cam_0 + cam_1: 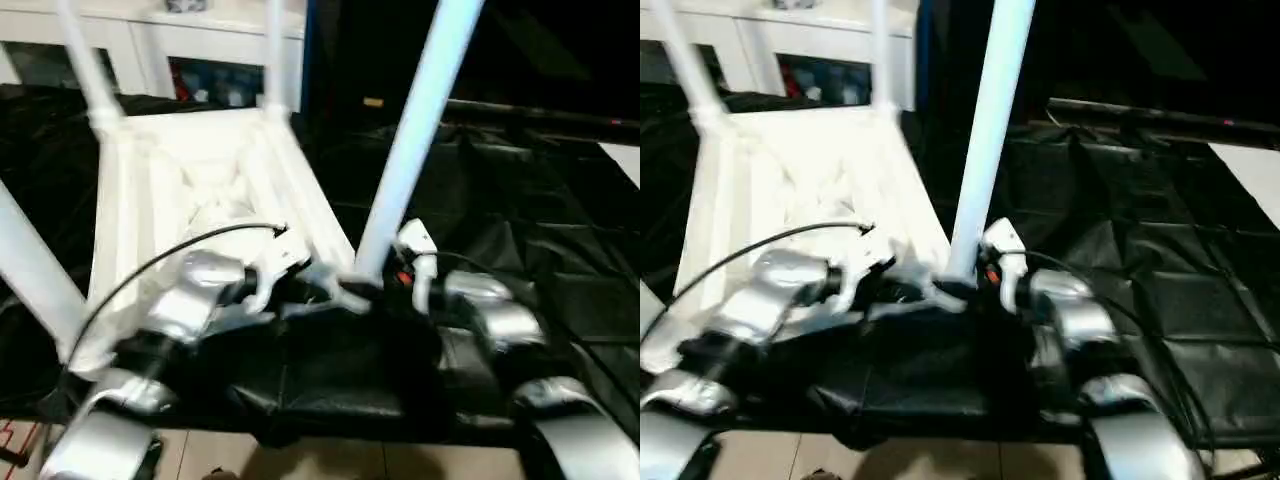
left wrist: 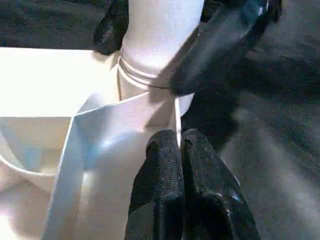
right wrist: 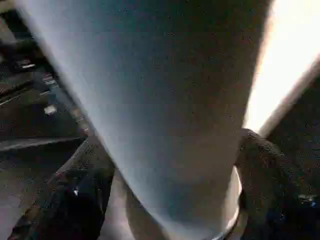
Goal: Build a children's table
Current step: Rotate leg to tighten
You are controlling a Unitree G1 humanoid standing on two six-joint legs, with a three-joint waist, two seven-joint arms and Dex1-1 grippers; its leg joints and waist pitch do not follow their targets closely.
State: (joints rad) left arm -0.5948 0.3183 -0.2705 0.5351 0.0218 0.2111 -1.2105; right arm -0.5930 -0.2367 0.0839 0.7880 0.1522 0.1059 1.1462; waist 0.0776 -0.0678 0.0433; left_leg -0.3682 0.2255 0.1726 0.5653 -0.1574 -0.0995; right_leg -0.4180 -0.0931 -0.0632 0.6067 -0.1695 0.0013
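Note:
The children's table lies upside down on black cloth, its white ribbed underside facing up. Its legs stand upright in the corner sockets: two at the back, one at the near left, one at the near right. My right gripper is open, with a black finger on either side of the near-right leg just above its socket. My left gripper is shut on the top's rim beside that socket.
A white cabinet with glass doors stands behind the table. Black cloth covers the work table to the right. A black cable arcs over my left forearm. Bare floor shows at the near edge.

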